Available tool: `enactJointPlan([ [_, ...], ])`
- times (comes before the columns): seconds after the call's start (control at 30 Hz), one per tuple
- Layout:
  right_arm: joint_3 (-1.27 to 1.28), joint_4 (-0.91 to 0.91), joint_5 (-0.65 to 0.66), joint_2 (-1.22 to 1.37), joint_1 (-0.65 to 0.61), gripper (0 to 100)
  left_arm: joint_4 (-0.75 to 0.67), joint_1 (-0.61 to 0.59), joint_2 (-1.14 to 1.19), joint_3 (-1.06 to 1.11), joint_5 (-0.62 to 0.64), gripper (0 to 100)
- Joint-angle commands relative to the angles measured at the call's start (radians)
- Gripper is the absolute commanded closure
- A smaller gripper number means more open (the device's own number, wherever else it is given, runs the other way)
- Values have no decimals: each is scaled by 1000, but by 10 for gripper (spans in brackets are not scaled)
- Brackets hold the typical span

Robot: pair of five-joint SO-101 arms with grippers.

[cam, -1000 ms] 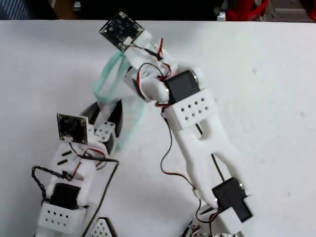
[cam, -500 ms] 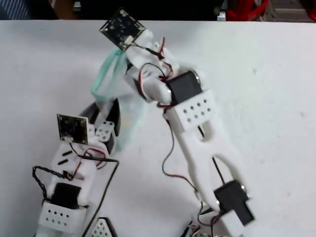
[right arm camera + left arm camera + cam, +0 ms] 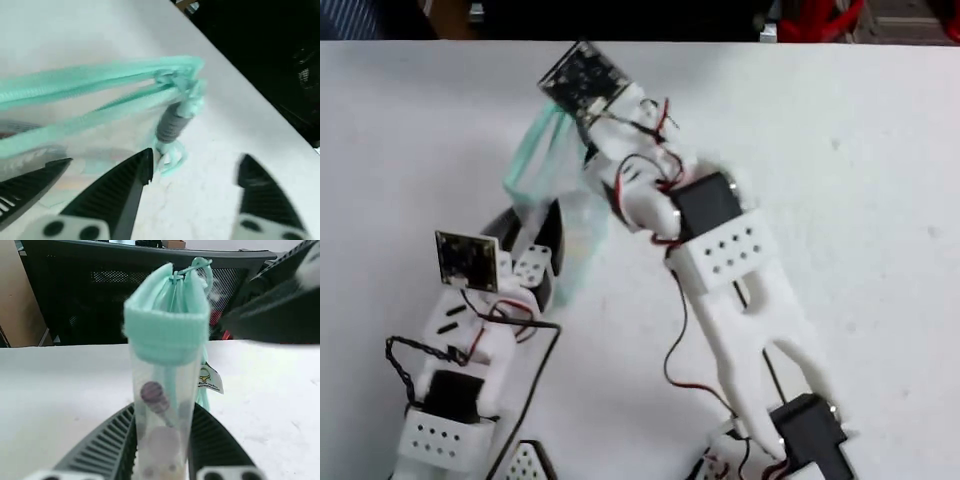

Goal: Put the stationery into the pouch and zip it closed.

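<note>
A clear pouch with mint-green trim (image 3: pixel 527 155) stands on edge on the white table, and my left gripper (image 3: pixel 532 236) is shut on its lower end. From the left wrist, the pouch (image 3: pixel 165 330) rises upright between the black jaws of the left gripper (image 3: pixel 162 440). A round purple item (image 3: pixel 152 392) and other pale pieces show inside it. My right gripper (image 3: pixel 196 159) is open over the far end of the pouch (image 3: pixel 100 75). The grey zipper pull (image 3: pixel 172 124) with its mint loop hangs just beside one fingertip (image 3: pixel 142 165), between the two.
The right arm (image 3: pixel 720 240) slants across the middle of the table (image 3: pixel 860 180) from the near edge to the pouch. A dark chair and clutter lie beyond the table's far edge. A small paper tag (image 3: pixel 210 380) hangs from the pouch.
The right arm's wrist has shifted a little to the right and nearer over the pouch's end, nudging the mint trim slightly left. The left arm has kept still, holding the pouch.
</note>
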Motion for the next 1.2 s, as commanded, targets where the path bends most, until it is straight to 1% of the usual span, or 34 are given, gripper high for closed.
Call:
enactJointPlan([
  [0.0, 74, -120, 11, -35, -44, 672, -15, 15, -15, -5, -8, 902],
  [0.17, 227, -357, 9, -41, -41, 679, -15, 15, -15, -3, -8, 902],
  [0.3, 285, -456, 9, -30, -53, 680, -15, 15, -15, -3, -8, 902],
  [0.43, 311, -558, 3, -28, -27, 694, -15, 16, -15, -3, -40, 902],
  [0.5, 310, -576, 9, -28, -24, 763, -15, 16, -15, -3, -41, 902],
  [0.6, 316, -611, 12, -28, -27, 909, -15, 16, -15, -3, -40, 902],
  [0.67, 318, -627, 12, -27, -25, 984, -15, 16, -15, -3, -41, 902],
  [0.83, 331, -607, 23, -39, -28, 978, -15, 16, -15, -3, -41, 902],
  [1.0, 399, -565, 126, -97, -74, 978, -21, 13, -13, -3, -43, 893],
  [1.1, 450, -562, 138, -191, -68, 978, -17, 7, -13, -3, -23, 816],
  [1.17, 470, -542, 138, -259, -53, 978, -15, -1, -16, 9, 32, 775],
])
